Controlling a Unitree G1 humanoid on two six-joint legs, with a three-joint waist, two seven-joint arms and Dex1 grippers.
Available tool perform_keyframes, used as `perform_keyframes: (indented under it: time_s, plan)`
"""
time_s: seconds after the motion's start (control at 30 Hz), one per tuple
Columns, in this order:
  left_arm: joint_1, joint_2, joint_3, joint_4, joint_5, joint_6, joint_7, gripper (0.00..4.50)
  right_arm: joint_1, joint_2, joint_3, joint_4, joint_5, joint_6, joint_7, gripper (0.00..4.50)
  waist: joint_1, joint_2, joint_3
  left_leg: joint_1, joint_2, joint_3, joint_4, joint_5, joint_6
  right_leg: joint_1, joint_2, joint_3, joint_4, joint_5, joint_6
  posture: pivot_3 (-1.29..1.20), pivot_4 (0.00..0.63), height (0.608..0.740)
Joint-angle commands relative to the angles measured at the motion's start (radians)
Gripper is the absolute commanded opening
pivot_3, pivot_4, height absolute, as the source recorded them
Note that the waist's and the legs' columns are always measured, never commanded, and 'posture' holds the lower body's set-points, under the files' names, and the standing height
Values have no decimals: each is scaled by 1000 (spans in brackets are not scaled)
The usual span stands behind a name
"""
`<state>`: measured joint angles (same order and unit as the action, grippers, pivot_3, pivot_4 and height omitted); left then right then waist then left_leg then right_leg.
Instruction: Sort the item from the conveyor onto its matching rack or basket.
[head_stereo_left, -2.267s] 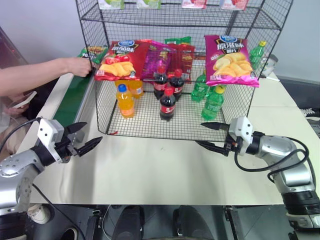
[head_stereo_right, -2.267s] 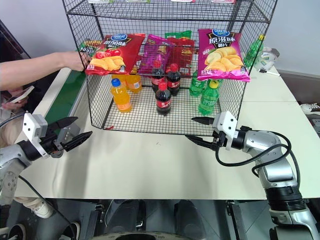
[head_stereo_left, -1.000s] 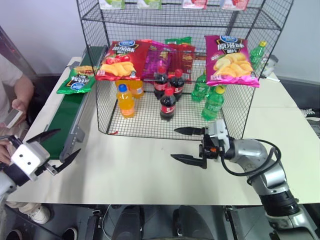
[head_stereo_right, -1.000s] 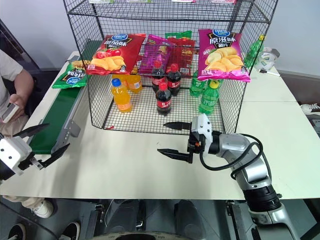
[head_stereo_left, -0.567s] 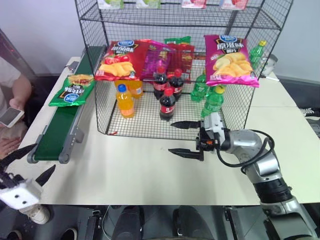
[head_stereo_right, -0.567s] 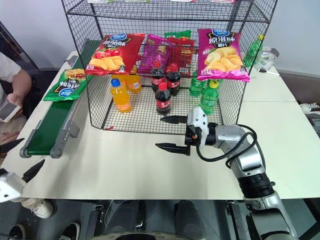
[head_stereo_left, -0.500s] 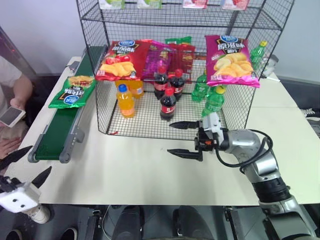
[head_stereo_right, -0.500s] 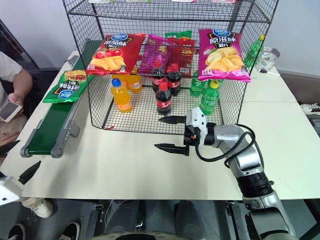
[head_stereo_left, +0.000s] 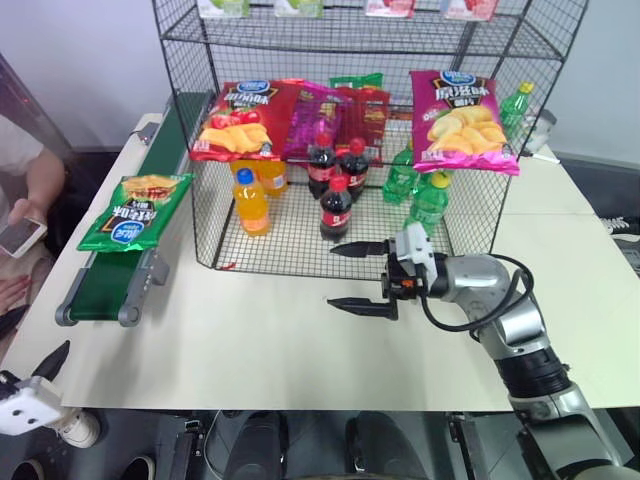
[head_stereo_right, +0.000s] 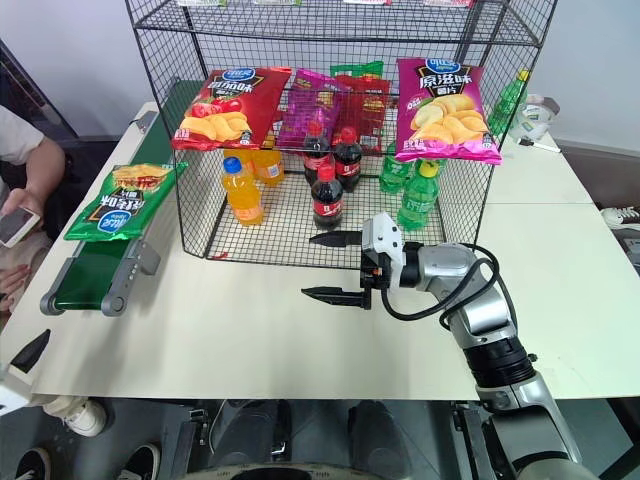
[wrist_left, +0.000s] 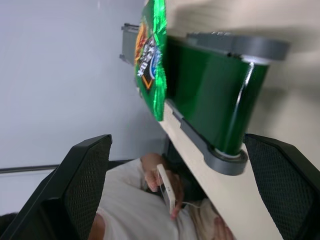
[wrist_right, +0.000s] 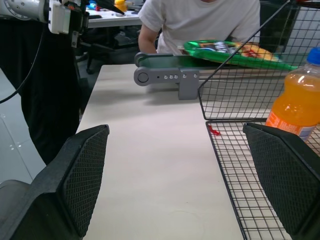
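Note:
The green crisp bag lies flat on the dark-green conveyor, close to its near end roller. To its right stands the tall black wire rack. My left gripper is low at the table's near left corner, open and empty, pointing at the belt's end, with the bag farther along the belt. My right gripper hovers open and empty over the table just in front of the rack, pointing left toward the conveyor.
Red and pink crisp bags hang on the rack's front, with orange, cola and green bottles on its floor. A seated person holding a phone is left of the conveyor. Bare table spreads between the grippers.
The green bag has ridden the belt toward me. My left gripper has dropped back into the lower left corner. The right gripper has edged slightly left.

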<state>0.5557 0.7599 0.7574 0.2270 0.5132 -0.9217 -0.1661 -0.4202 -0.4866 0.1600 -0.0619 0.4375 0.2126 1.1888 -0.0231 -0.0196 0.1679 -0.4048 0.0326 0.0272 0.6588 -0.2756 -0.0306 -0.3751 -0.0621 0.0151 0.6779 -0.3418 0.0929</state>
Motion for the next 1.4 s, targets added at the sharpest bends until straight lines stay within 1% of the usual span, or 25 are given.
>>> perform_keyframes:
  time_s: [0.03,0.3,0.8,1.0,1.1,1.17,1.23,1.33,1.37,1.4]
  plan:
    - [-9,28,-30,17,6,11,48,4500,-19,0,-10,-33,6,0,-4,4468,-2,0,0,0,0,0,0,0,0,0,0,0,0,0,0,0,150,739]
    - [-21,63,-92,39,-1,26,93,4500,-2,-21,-25,-40,5,-6,-4,4468,-22,0,0,0,0,0,-1,0,0,0,0,0,0,0,0,0,150,739]
    - [-19,86,-150,50,-6,42,135,4500,19,-49,-34,-34,-1,-36,4,4468,-21,0,0,0,0,0,-2,0,0,-1,0,0,0,0,0,0,150,739]
    - [-51,85,-200,68,-12,49,138,4500,-9,-62,-43,-56,3,-9,-10,4468,-21,0,0,0,0,0,-2,0,0,-1,0,0,0,0,0,0,150,739]
    - [-61,89,-216,70,-33,49,130,3701,-13,-69,-44,-65,5,1,-12,4500,-21,0,0,0,0,0,-2,0,0,-1,0,0,0,0,0,0,150,739]
    - [-59,92,-224,75,-46,44,124,2668,-13,-70,-43,-70,4,5,-17,4500,-21,0,0,0,0,0,-2,0,0,-1,0,0,0,0,0,0,150,739]
    - [-52,95,-227,69,-61,39,118,1755,-16,-70,-42,-73,4,8,-22,4500,-22,0,0,0,0,0,-2,0,0,-1,0,0,0,0,0,0,150,739]
    - [-33,103,-222,49,-95,28,97,200,-15,-72,-43,-64,0,0,-22,4500,-21,0,0,0,0,0,-2,0,0,-1,0,0,0,0,0,0,150,739]
    - [-26,108,-215,41,-120,23,84,83,-15,-72,-43,-58,-2,-4,-21,4500,-22,0,0,0,0,0,-2,0,0,-1,0,0,0,0,0,0,150,739]
    - [-19,112,-209,34,-142,22,73,83,-13,-72,-43,-54,-3,-8,-19,4500,-22,0,0,0,0,0,-2,0,0,-1,0,0,0,0,0,0,150,739]
